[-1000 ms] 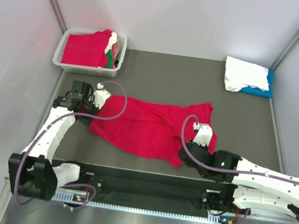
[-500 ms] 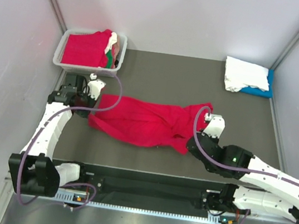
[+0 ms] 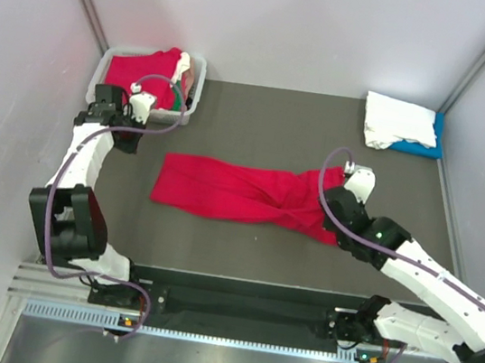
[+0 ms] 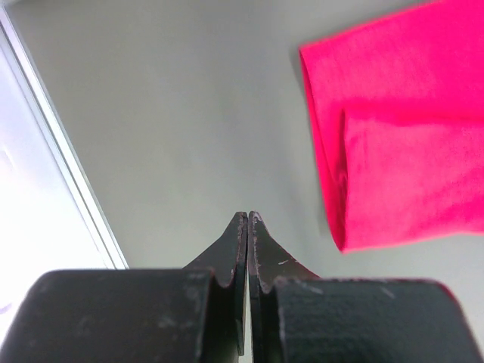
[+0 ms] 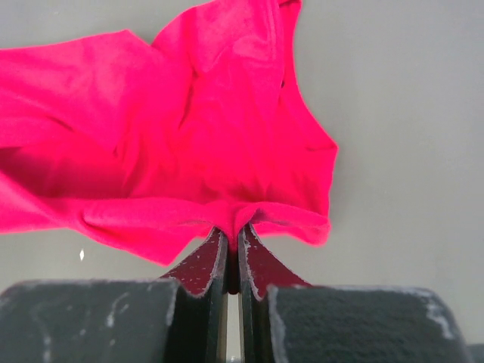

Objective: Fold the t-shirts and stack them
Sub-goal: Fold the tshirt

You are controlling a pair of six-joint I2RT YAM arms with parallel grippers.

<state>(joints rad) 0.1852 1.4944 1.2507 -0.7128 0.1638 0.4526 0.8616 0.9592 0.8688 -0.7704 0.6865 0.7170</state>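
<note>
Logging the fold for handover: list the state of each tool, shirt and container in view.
left tool: shut, empty, apart from the red t-shirt
right tool: shut on the red t-shirt's edge
red t-shirt: doubled into a long strip, lying flat
tub: holds bunched red cloth
white t-shirt: folded, on top of the blue t-shirt
blue t-shirt: mostly covered by the white t-shirt

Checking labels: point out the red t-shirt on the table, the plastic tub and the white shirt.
red t-shirt [image 3: 223,190], top view, middle of the cloth
plastic tub [image 3: 199,84], top view, right rim
white shirt [image 3: 399,123], top view, centre of the fold
</note>
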